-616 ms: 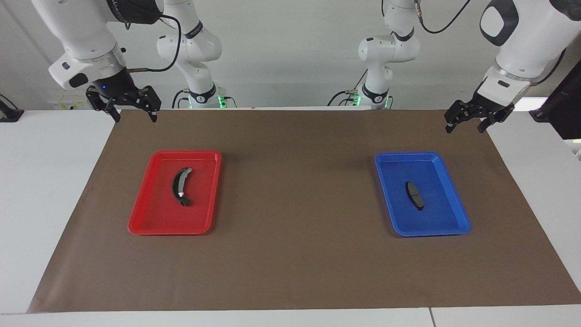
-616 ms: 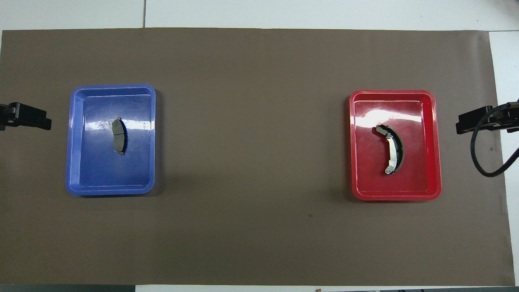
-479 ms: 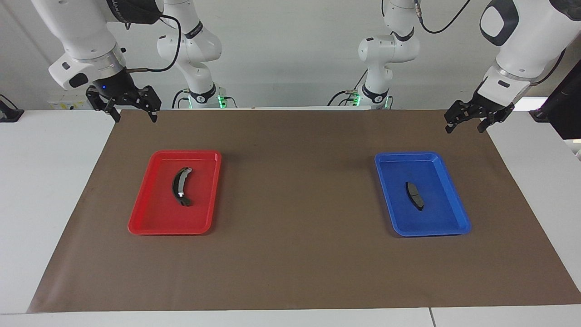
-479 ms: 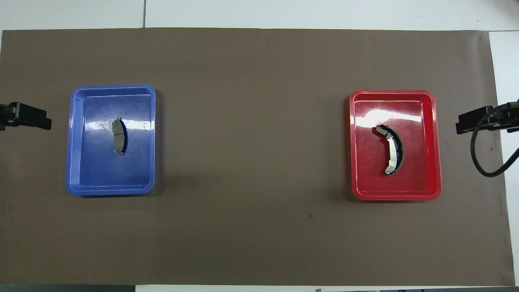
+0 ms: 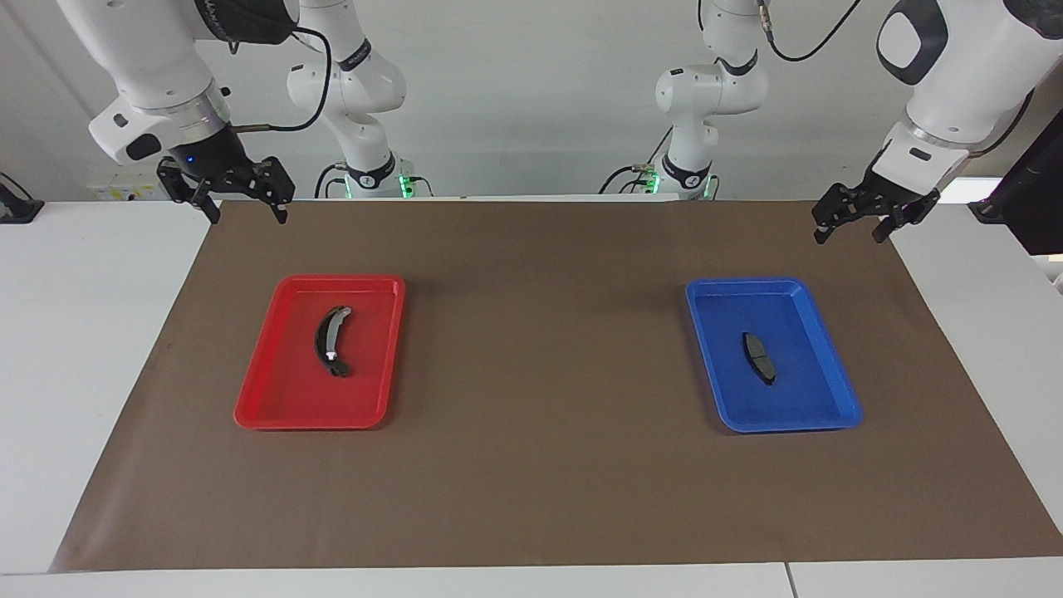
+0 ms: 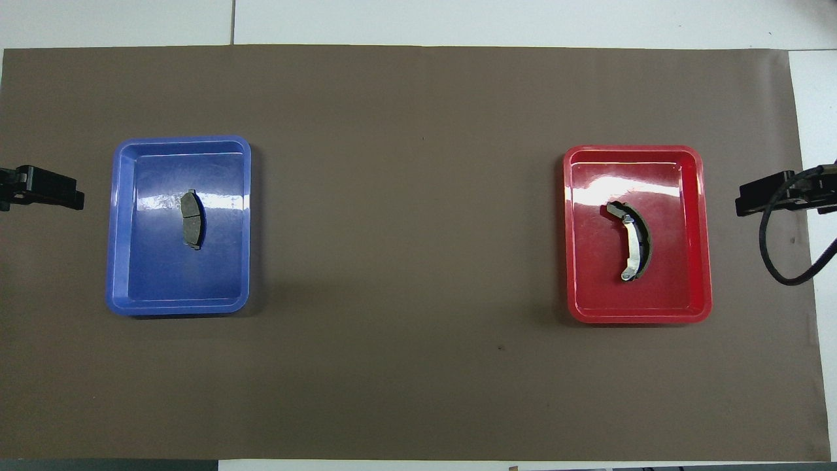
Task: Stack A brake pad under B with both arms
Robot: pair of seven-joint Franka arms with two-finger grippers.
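The A brake pad point(image 5: 757, 358) point(image 6: 191, 219), short, flat and dark, lies in the blue tray point(image 5: 797, 332) point(image 6: 150, 261) toward the left arm's end. B point(image 5: 330, 340) point(image 6: 633, 242), a longer curved shoe with silver metal bits, lies in the red tray point(image 5: 365, 357) point(image 6: 680, 261) toward the right arm's end. My left gripper point(image 5: 849, 232) point(image 6: 39, 196) hangs open and holds nothing over the mat's edge, away from the blue tray. My right gripper point(image 5: 247, 218) point(image 6: 771, 196) hangs open and holds nothing over the mat's other end, away from the red tray.
A brown mat point(image 5: 540, 374) point(image 6: 405, 196) covers most of the white table, and both trays sit on it with a wide stretch of mat between them. A black cable point(image 6: 778, 261) loops below the right gripper.
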